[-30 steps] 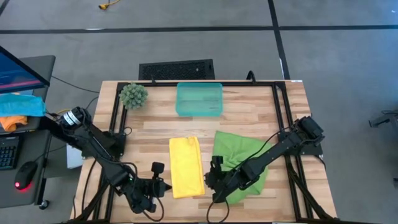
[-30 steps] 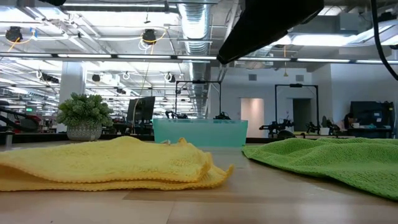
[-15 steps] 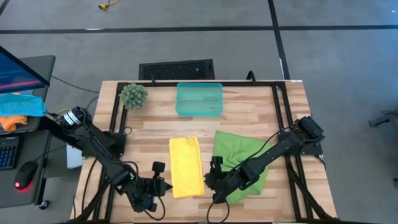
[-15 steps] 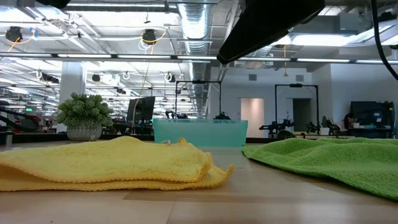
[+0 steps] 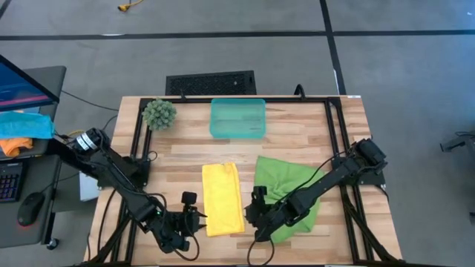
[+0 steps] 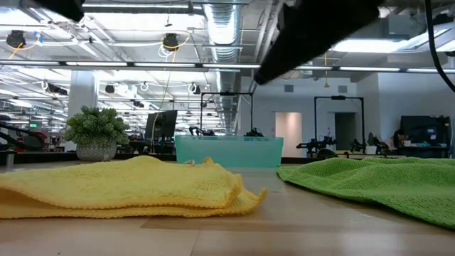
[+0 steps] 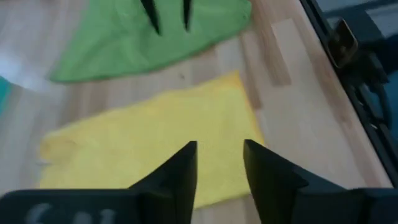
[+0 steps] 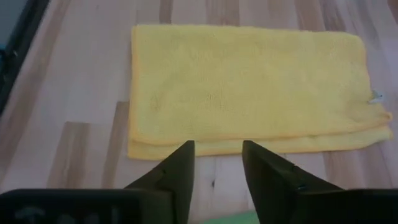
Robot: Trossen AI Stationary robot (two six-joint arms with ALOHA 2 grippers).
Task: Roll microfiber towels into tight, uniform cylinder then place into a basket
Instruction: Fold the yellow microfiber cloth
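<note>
High view: both open claws flank the yellow towel (image 5: 222, 199).

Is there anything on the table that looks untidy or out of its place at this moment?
Only the green towel: it lies crumpled with uneven edges, unlike the yellow towel, which is folded into a neat strip. The basket sits square and holds nothing. No spill or damage shows.

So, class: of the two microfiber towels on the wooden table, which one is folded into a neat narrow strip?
The bright yellow microfiber towel. It lies as a tidy folded rectangle, while the larger lime green microfiber towel beside it is spread out loosely.
</note>
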